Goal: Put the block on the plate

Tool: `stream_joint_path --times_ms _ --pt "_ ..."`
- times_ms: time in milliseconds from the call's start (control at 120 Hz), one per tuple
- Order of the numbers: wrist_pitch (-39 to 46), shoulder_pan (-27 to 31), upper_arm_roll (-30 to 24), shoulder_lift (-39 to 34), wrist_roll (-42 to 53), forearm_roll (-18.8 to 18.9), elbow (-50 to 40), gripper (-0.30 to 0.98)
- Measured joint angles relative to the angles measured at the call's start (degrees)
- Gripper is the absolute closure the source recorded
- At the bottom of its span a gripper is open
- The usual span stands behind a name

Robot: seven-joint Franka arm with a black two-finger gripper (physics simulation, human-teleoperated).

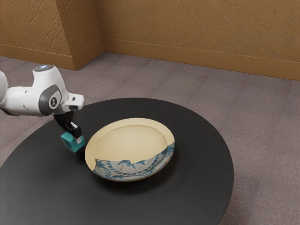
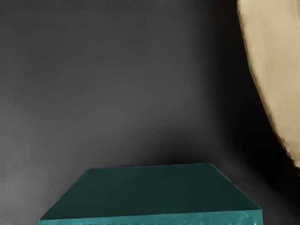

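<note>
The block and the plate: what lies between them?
Just a bare strip of the black table separates the block from the plate, in the wrist view.

Cream round plate (image 1: 131, 140) mid-frame in the exterior view looks smooth, kinda ceramic; round black tabletop (image 1: 197, 183) is pretty matt, brown wall (image 1: 201, 23) up top super rough.

Rough-textured ochre-brown walls (image 1: 197, 28) stand behind, jutting forward in a corner toward the exterior view's left. A smooth orange-brown baseboard (image 1: 187, 55) runs along their foot. Below spreads a greyish-mauve carpeted floor (image 1: 262, 131), faintly banded. On it is a round, matt black table (image 1: 201, 187), its top catching a soft, pale sheen in the muted light.
</note>
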Motion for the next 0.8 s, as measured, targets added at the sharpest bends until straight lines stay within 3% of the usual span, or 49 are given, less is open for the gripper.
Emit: stream_joint_path --times_ms 167,300,433,567,800 --pt "-1.5 -3.7 -0.3 -5.4 -0.4 0.0 2.3 0.33" --pt "-2.2 -11.0 -0.2 0.5 -0.5 -0.5 11.1 0.31" --pt "-4.4 -16.9 0.0 2.2 -1.5 -1.6 11.4 0.31" --pt "-5.7 -18.8 -0.2 3.8 -2.8 -2.0 10.0 0.30" --pt "-7.0 -19.2 -0.3 3.0 -4.1 -2.6 10.3 0.11"
